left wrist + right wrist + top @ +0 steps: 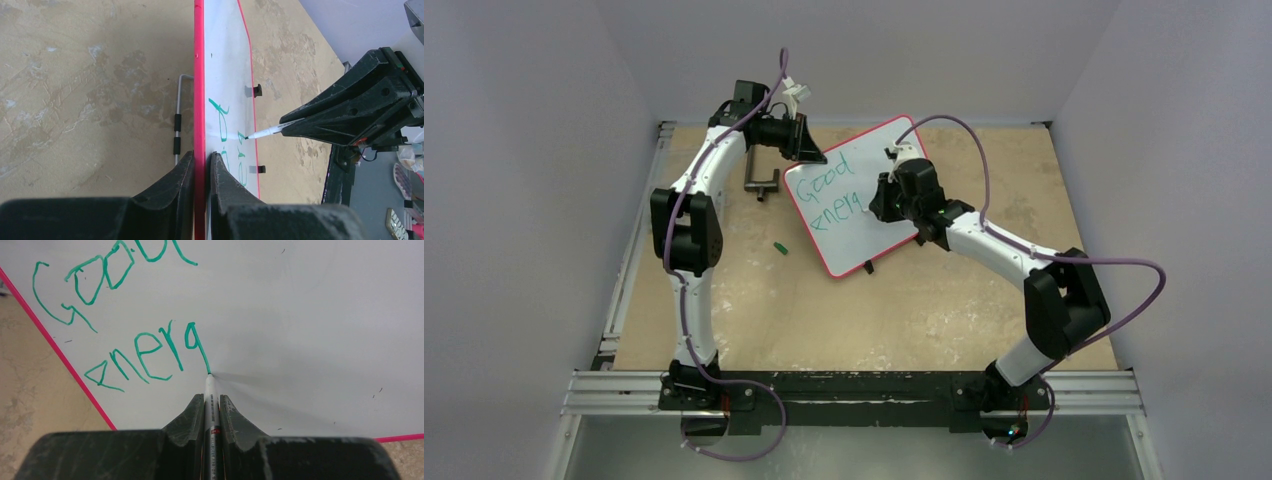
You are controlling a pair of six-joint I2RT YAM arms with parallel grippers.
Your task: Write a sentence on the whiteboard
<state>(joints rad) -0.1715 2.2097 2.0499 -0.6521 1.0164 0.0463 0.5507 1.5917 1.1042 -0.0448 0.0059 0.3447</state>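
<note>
L wrist cam and top cam show left gripper (pixel 202 155) pinching whiteboard (pixel 225 60) edge

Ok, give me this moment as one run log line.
left gripper: shut on whiteboard frame | right gripper: shut on marker, tip on whiteboard | sentence: Good energ

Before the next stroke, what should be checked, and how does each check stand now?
1. Left gripper shut on the red frame of the whiteboard: ok.
2. Right gripper shut on the marker: ok.
3. Marker tip touching the board at the g's tail: ok.
4. Sentence finished: not ok, reads only "Good energ".
5. Bare board beyond the g: ok.
6. Ink remaining: cannot tell.
</note>
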